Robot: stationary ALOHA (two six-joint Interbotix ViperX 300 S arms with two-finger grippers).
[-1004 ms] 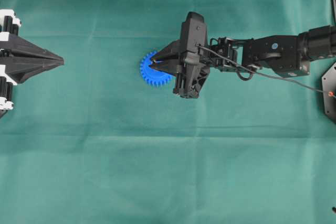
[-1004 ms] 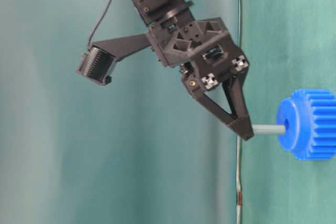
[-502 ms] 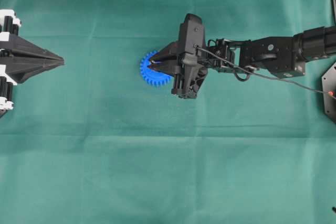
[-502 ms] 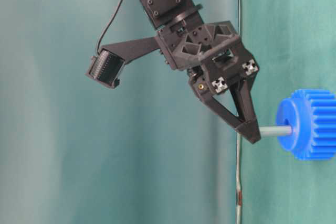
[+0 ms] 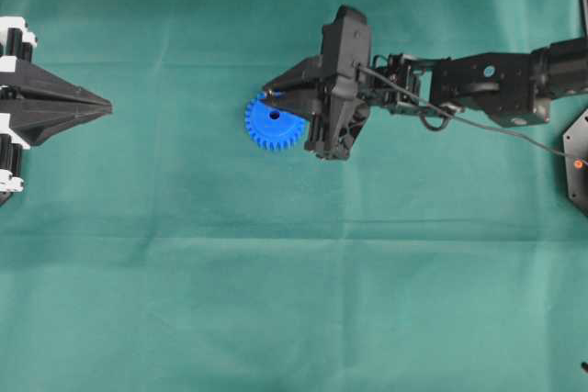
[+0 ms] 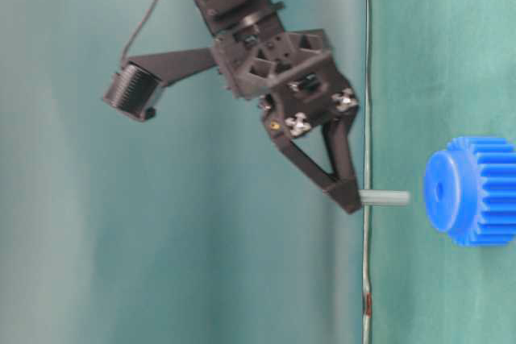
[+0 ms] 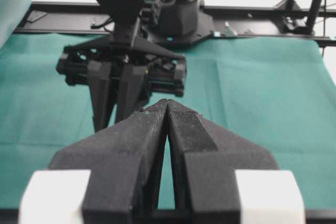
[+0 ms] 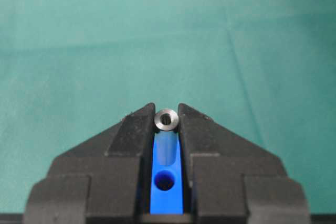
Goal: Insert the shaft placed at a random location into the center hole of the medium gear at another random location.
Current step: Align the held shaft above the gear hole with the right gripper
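The silvery shaft (image 8: 167, 119) is pinched between the tips of my right gripper (image 8: 167, 112), which is shut on it. In the table-level view the shaft (image 6: 385, 197) sticks out of the gripper (image 6: 352, 199) toward the blue medium gear (image 6: 474, 191), with a clear gap between its free end and the center hole (image 6: 439, 191). From overhead, the gripper tips (image 5: 268, 96) sit just past the gear's (image 5: 274, 128) far edge, and the hole (image 5: 275, 116) is uncovered. My left gripper (image 5: 107, 108) rests shut and empty at the far left.
Green cloth (image 5: 294, 282) covers the whole table. The right arm (image 5: 487, 89) reaches in from the right edge. A black base plate (image 5: 577, 162) sits at the right border. The left wrist view shows the right gripper (image 7: 118, 95) beyond the shut left fingertips (image 7: 178, 109).
The shaft's end was at the gear's hub hole before. My right gripper has since drawn back with the shaft, leaving a gap, and has shifted toward the far side of the gear.
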